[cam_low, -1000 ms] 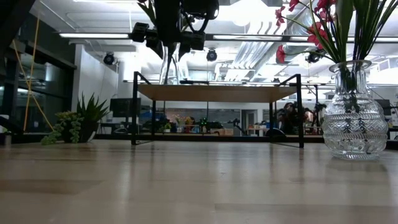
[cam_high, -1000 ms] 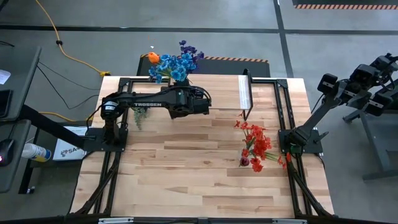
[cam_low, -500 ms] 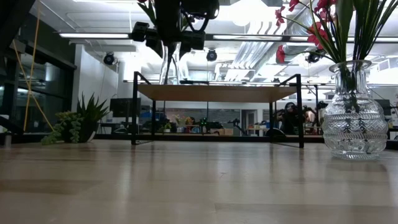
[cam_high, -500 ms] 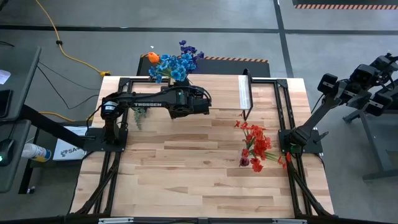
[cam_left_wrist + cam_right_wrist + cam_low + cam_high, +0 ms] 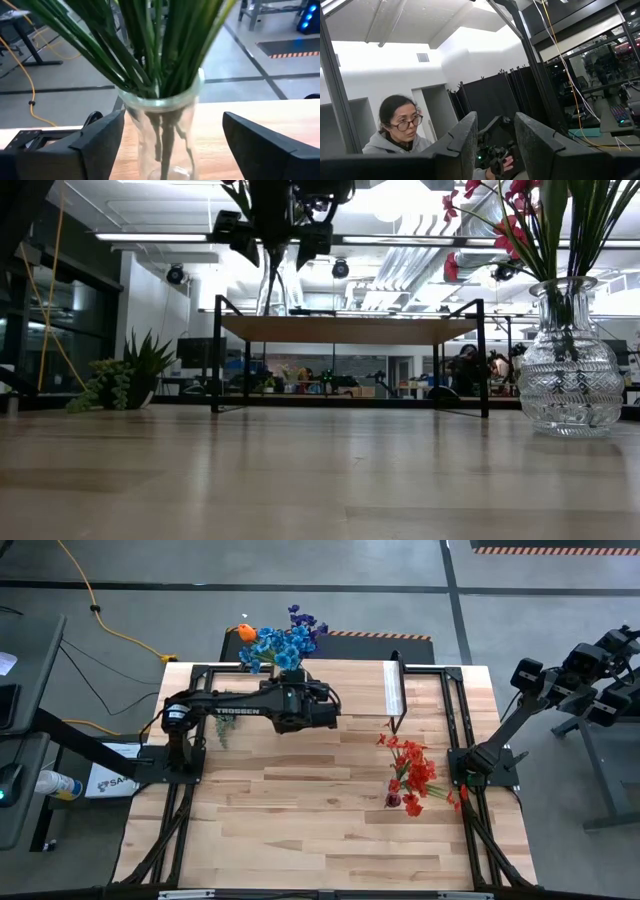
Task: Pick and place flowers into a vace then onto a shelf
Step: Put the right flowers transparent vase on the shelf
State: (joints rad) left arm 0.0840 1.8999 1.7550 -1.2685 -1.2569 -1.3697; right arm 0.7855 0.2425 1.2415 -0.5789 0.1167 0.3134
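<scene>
A slim clear glass vase [image 5: 160, 135] holding blue and purple flowers and one orange bloom [image 5: 280, 643] stands by its base on the shelf [image 5: 350, 330] near the table's far edge. My left gripper [image 5: 170, 120] is open, one finger on either side of the vase's neck and clear of the glass. The low view shows it above the shelf [image 5: 272, 240]. A round cut-glass vase [image 5: 570, 360] of red flowers [image 5: 410, 775] stands on the table at the right. My right gripper [image 5: 495, 142] is raised off the table's right side [image 5: 600, 660], open and holding nothing.
A small spiky green plant [image 5: 125, 380] sits on the table at the left, beside the shelf's left legs. A person [image 5: 400, 130] shows in the room beyond my right gripper. The table nearer than the red flowers is bare wood [image 5: 300, 830] between the side frames.
My left gripper has opened: in the low view its fingers have spread away from the slim vase's sides. The vase has stayed upright on the shelf, and the arm has kept its place.
</scene>
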